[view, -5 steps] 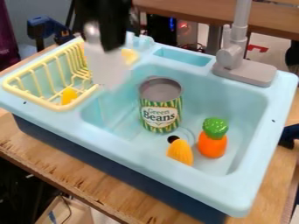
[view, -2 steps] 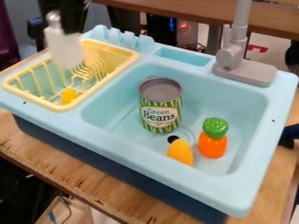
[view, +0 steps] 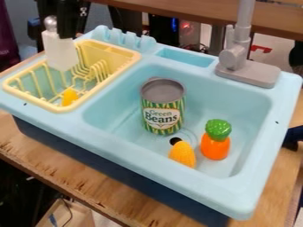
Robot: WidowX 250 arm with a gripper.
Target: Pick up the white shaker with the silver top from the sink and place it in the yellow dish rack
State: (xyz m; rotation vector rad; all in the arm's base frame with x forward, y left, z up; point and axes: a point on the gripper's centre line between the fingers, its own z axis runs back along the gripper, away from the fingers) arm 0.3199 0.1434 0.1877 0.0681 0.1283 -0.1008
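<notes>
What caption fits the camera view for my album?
Gripper holding a white bottle at the yellow rack, while a bean can, corn and carrot sit in the blue sink.

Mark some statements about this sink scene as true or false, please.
1. The claw holds a white bottle at the yellow rack. True.
2. The striped can stands upright in the sink. True.
3. The yellow corn lies beside the green-topped orange toy. True.
4. The claw hangs over the can. False: it is at the rack.
5. The corn is taller than the can. False: the can is taller.
</notes>
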